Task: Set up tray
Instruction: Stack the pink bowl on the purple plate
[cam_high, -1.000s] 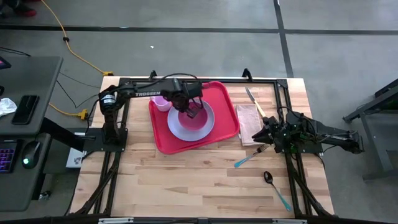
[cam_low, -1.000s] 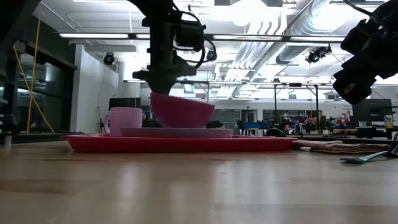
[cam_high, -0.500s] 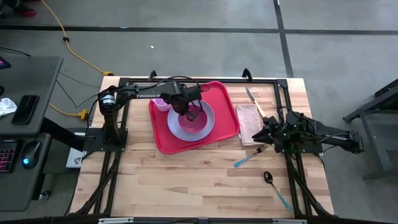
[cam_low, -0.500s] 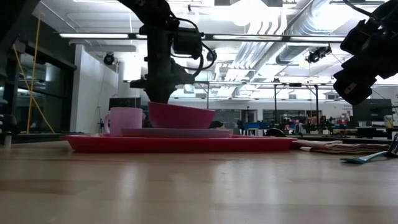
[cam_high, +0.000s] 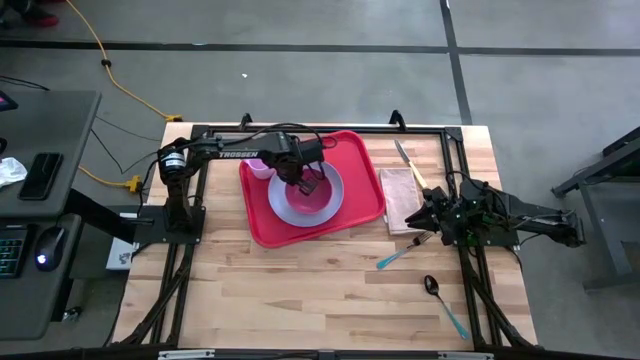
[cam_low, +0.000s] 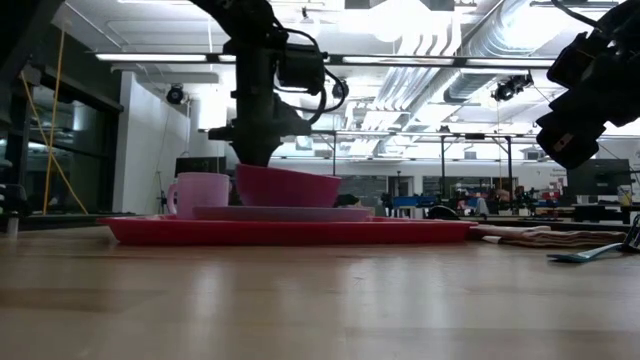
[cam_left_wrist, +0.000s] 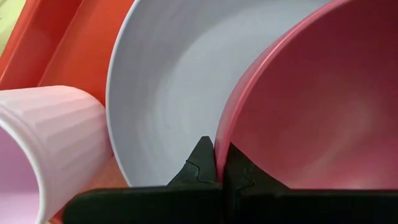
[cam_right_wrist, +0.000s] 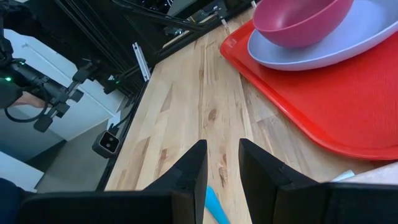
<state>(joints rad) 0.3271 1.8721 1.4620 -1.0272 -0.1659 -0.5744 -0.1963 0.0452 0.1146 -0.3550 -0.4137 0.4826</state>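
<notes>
The left claw (cam_left_wrist: 216, 163) is pinched tight on the rim of a pink bowl (cam_high: 313, 190), which sits on the lavender plate (cam_high: 290, 206) inside the red tray (cam_high: 361, 168) at the far middle of the counter (cam_high: 300, 290). A pink cup (cam_low: 200, 194) stands just beside the plate. The right claw (cam_right_wrist: 222, 163) hangs partly open and empty over near the fork (cam_high: 400, 252).

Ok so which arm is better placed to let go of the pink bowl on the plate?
Left. The left gripper is clamped on the pink bowl's rim, over the plate; the right gripper is off beside the tray.
</notes>
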